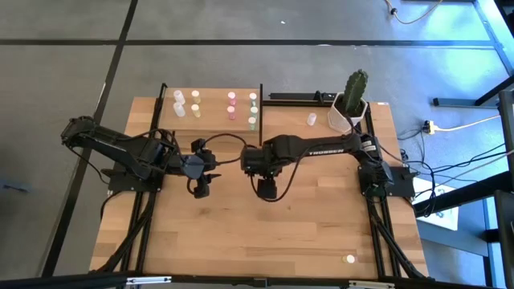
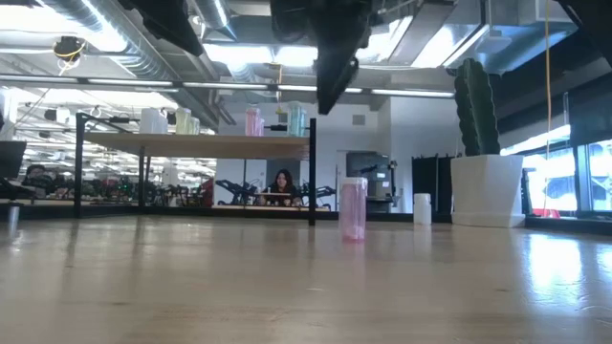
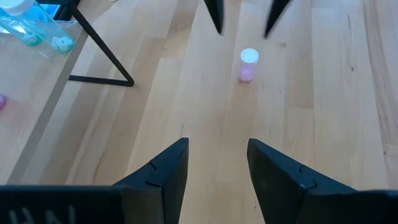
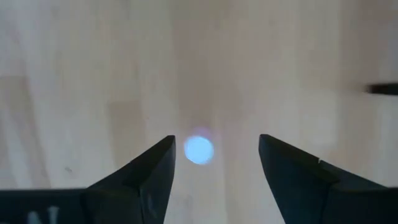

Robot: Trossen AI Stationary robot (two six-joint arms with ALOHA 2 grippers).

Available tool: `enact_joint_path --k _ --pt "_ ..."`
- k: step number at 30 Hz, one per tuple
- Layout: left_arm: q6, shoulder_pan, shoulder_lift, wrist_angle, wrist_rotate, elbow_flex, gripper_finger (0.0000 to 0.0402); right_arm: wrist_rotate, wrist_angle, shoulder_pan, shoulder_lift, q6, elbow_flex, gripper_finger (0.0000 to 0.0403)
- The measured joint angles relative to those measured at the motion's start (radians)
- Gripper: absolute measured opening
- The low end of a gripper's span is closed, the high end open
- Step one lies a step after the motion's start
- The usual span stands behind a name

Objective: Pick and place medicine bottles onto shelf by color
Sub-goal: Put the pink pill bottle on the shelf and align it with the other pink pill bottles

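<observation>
A pink medicine bottle (image 2: 353, 208) with a white cap stands upright on its base on the table, mid-table. My right gripper (image 4: 216, 143) hangs open straight above it, pointing down and well clear of its cap (image 4: 199, 150). In the high view the right gripper (image 1: 267, 189) hides the bottle. My left gripper (image 3: 217, 146) waits open and slanting down, to the bottle's left (image 1: 201, 189), with nothing between its fingers. The shelf (image 1: 213, 112) stands at the far edge with white (image 1: 178, 103), yellow (image 1: 195, 103), pink (image 1: 231, 104) and green (image 1: 252, 108) bottles grouped on it.
A white pot with a green cactus (image 1: 352, 104) stands at the far right. A loose white bottle (image 1: 312, 120) stands beside it, and another small bottle (image 1: 348, 258) stands near the front right edge. A black shelf post (image 3: 99, 43) stands ahead of my left gripper.
</observation>
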Motion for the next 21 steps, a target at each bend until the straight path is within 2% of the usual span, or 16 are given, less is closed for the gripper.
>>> enact_joint_path --k 10,16,21 --pt "-0.047 0.0 0.0 -0.004 0.0 0.0 0.0157 0.264 -0.235 0.018 -0.004 -0.009 0.18 0.0233" --pt "-0.076 0.0 0.002 0.022 0.0 -0.001 0.0157 0.306 -0.248 0.03 -0.079 -0.008 0.192 0.0233" --pt "-0.069 0.0 0.004 0.165 0.0 -0.059 0.0157 0.321 -0.252 0.042 -0.152 0.018 0.19 0.0233"
